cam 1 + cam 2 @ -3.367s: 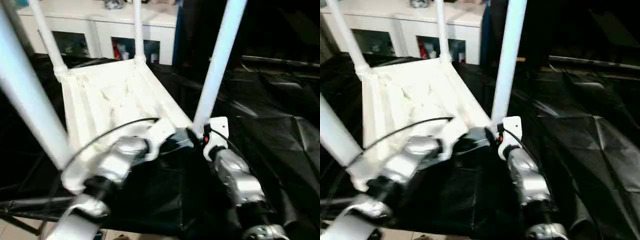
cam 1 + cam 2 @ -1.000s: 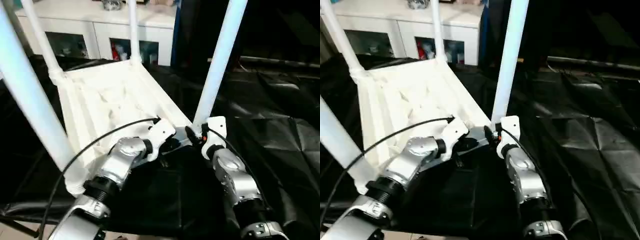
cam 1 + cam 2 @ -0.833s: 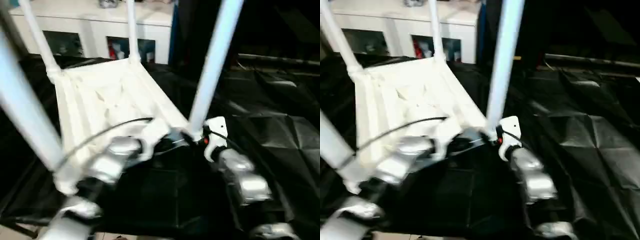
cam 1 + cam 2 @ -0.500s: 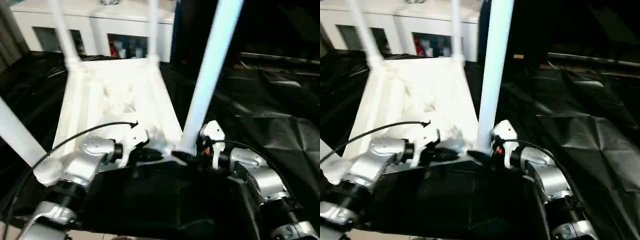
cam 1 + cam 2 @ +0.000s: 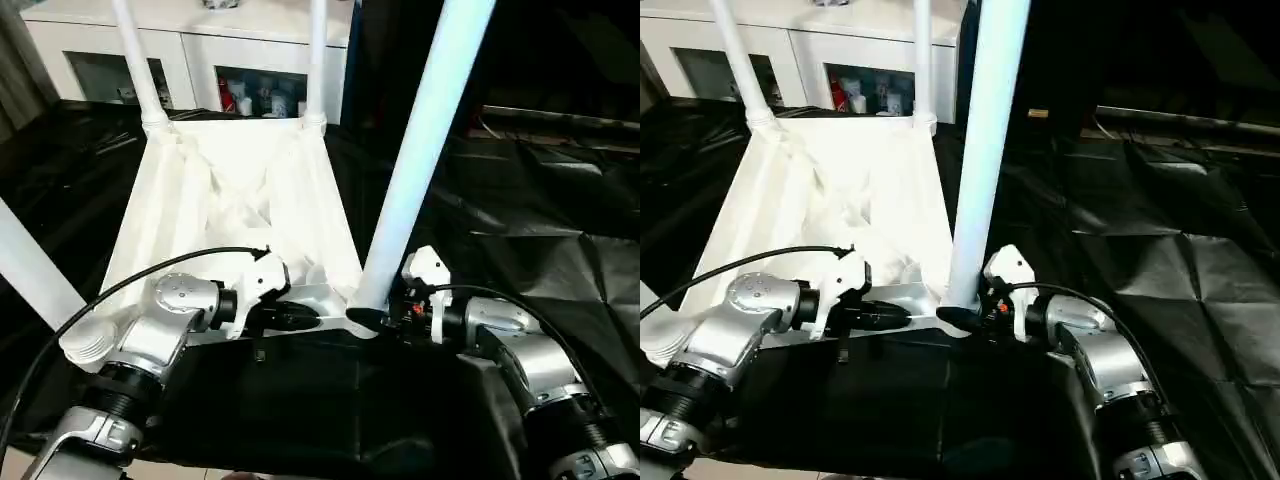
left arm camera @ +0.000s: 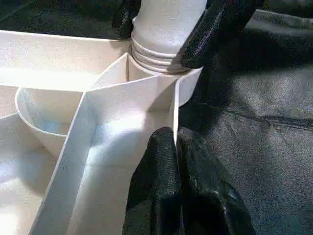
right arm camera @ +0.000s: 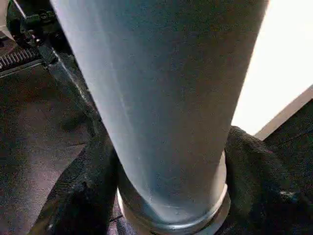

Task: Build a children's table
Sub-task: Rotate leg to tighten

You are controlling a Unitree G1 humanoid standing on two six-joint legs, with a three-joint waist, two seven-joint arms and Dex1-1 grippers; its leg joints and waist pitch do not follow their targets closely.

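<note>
Nearest: the left gripper is pinched on the rim of the inverted top, just beside the near right corner socket. The right gripper is closed around the base of the near right leg, one finger on each side of the tube, at the threaded collar where it enters the socket.

Step in hand, as judged: seating or tightening this leg. To do it well, the leg should be kept upright and square to the socket while being turned; the rim hold should be kept firm so that the top is not dragged round on the slippery black cover. Whether the collar is fully home cannot be told.

Near left corner: a leg is seated in its ribbed socket, close to the left forearm; a cable loops above that arm, and it could snag.

Farther: two far legs stand in the far corners. All four legs are in place.

Beyond: a white cabinet with glass doors, well apart from the work.
</note>
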